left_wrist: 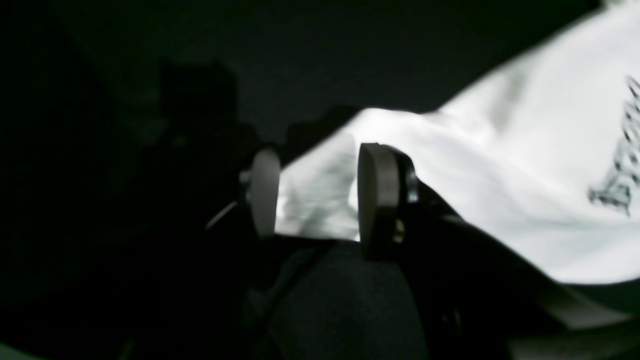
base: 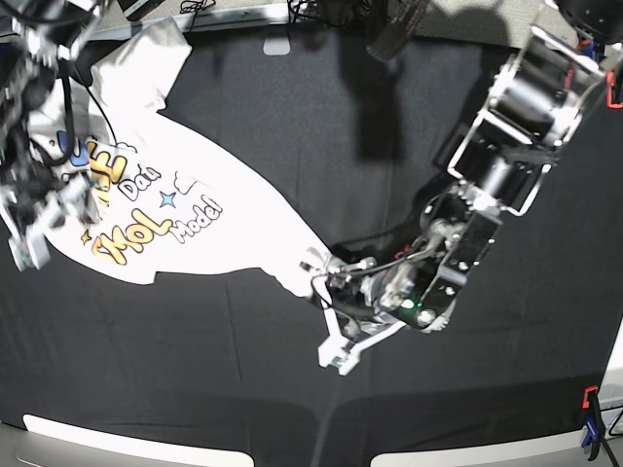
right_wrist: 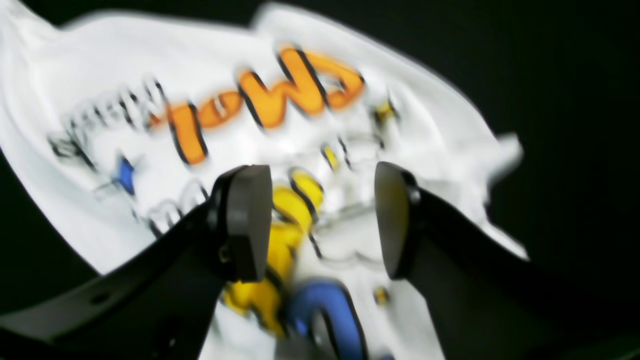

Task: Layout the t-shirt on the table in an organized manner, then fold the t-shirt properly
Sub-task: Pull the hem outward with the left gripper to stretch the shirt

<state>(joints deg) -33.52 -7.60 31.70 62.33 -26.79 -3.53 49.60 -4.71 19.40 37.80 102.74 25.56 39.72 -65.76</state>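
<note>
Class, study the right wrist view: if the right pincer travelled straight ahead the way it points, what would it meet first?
Most likely the t-shirt: the right pincer stands open, aimed at the yellow and orange print. Blur hides how far off the cloth is.

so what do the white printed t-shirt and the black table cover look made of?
White printed t-shirt: soft knit, probably cotton, matte; it drapes and wrinkles, and the print looks flat and opaque. Black table cover: creased matte cloth, no shine; the weave is too dark to tell.
</note>
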